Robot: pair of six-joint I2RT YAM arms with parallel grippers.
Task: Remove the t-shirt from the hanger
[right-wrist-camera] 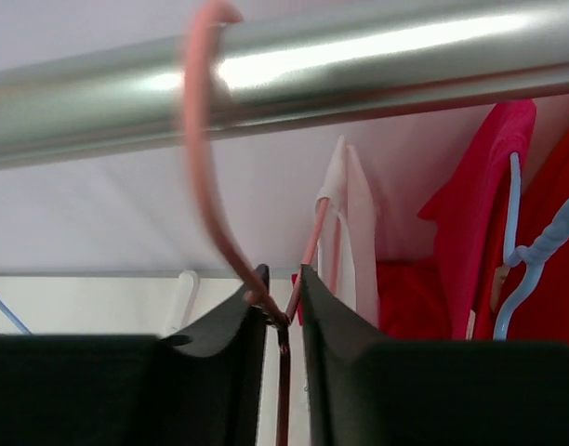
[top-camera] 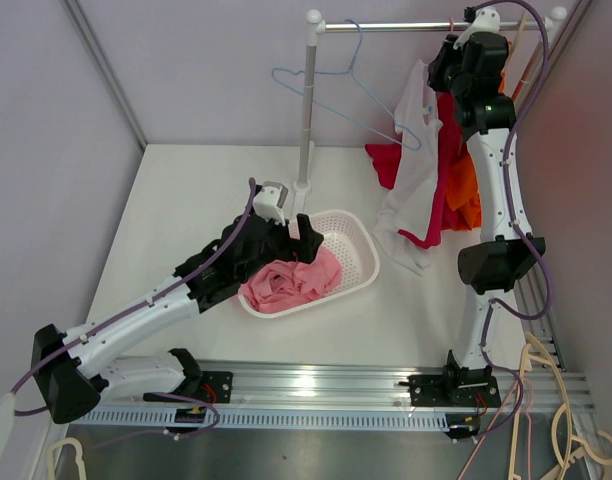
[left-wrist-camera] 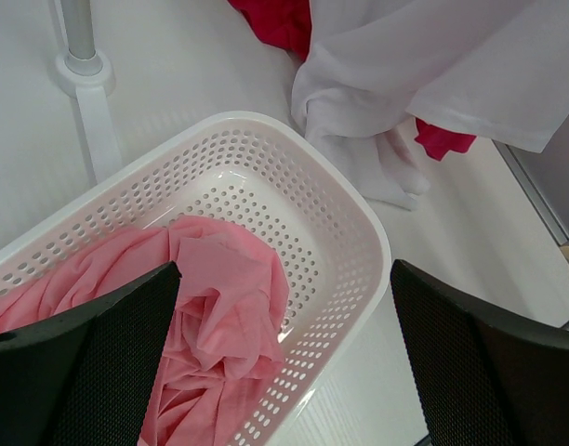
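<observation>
A white t-shirt (top-camera: 416,190) hangs from a pink hanger (right-wrist-camera: 203,167) hooked over the steel rail (right-wrist-camera: 359,56); its hem trails on the table (left-wrist-camera: 359,158). My right gripper (right-wrist-camera: 283,279) is raised to the rail (top-camera: 396,27) and is shut on the pink hanger's neck just below the hook; it also shows in the top view (top-camera: 448,50). My left gripper (top-camera: 296,240) is open and empty, low over a white basket (top-camera: 366,245) that holds a crumpled pink t-shirt (top-camera: 291,280). In the left wrist view the open gripper (left-wrist-camera: 284,279) frames the pink t-shirt (left-wrist-camera: 219,307).
An empty blue hanger hangs on the rail to the left. Red (top-camera: 386,160) and orange (top-camera: 466,190) garments hang behind the white shirt. The rack post (top-camera: 307,120) stands beside the basket rim (left-wrist-camera: 359,223). Loose hangers (top-camera: 566,420) lie at the bottom right.
</observation>
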